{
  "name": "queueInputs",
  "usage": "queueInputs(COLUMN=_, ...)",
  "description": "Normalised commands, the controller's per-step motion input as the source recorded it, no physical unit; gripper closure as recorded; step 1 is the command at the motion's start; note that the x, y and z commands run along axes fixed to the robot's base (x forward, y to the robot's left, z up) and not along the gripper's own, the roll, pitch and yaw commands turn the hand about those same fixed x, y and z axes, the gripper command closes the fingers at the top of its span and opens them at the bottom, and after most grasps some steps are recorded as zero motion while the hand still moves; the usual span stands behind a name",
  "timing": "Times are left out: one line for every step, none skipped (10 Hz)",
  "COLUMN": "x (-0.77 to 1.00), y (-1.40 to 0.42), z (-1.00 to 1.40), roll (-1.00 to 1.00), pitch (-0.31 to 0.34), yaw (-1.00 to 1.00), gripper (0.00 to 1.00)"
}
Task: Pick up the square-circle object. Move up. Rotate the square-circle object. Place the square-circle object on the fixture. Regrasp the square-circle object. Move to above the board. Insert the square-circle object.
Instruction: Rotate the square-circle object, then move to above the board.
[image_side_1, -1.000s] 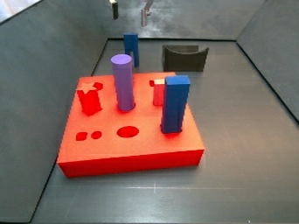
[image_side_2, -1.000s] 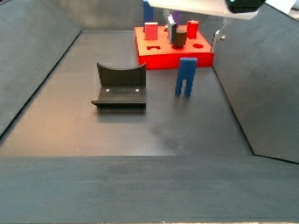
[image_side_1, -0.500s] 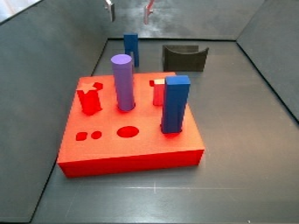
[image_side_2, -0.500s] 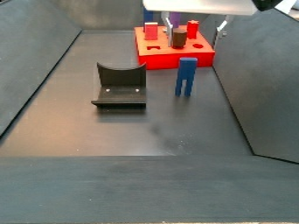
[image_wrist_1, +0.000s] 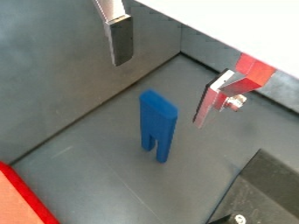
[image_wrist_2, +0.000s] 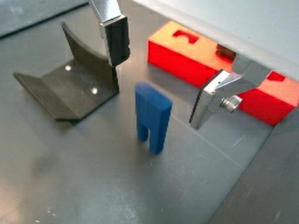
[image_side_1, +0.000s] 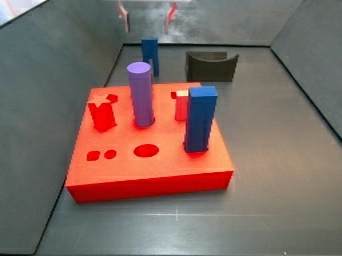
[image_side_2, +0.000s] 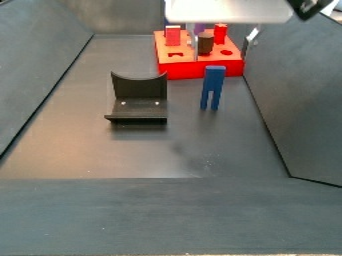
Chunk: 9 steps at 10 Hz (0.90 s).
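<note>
The gripper (image_wrist_1: 163, 66) is seen high above the floor with its two silver fingers (image_wrist_1: 121, 39) spread wide and nothing held between them; in both wrist views the blue square-circle object (image_wrist_2: 151, 116) stands upright on the grey floor beneath the gap, clear of both fingers; a slot is cut up from its lower end. In a side view the same object (image_side_2: 213, 87) is found right of centre in the frame, between the fixture (image_side_2: 136, 98) at centre left and the red board (image_side_2: 199, 53) at the top; it touches neither. In a side view the board (image_side_1: 147, 135) fills the lower middle of the frame, carrying a tall purple cylinder (image_side_1: 139, 92) and a tall blue post (image_side_1: 201, 118); the object (image_side_1: 150, 55) is seen behind it, upper centre, with the fixture (image_side_1: 211, 66) to its right; the gripper (image_side_1: 147, 14) is only faintly visible at the top edge.
</note>
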Motion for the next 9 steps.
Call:
queueInputs(x=0.03, y=-0.01, z=-1.0, roll=-0.09, pitch=-0.019, yaw=0.06, gripper=0.0)
queueInputs(x=0.04, y=-0.01, z=-0.9, roll=-0.09, pitch=-0.028, yaw=0.04, gripper=0.0)
queueInputs(x=0.04, y=0.0, z=-0.71, roll=-0.09, pitch=-0.036, yaw=0.02, gripper=0.0)
queueInputs(x=0.04, y=0.0, z=-0.57, roll=-0.1, pitch=-0.034, yaw=0.02, gripper=0.0)
queueInputs(x=0.04, y=0.0, z=-0.43, roll=-0.11, pitch=-0.034, yaw=0.02, gripper=0.0)
queueInputs(x=0.05, y=0.0, z=-0.26, roll=-0.12, pitch=-0.036, yaw=0.02, gripper=0.0)
queueInputs(x=0.0, y=0.0, z=0.0, roll=-0.13, pitch=-0.035, yaw=0.02, gripper=1.0)
queueInputs(x=-0.29, y=0.15, z=1.0, roll=-0.07, pitch=0.365, yaw=-0.1, gripper=1.0)
queueInputs(x=-0.29, y=0.15, z=1.0, roll=-0.07, pitch=0.358, yaw=-0.1, gripper=1.0)
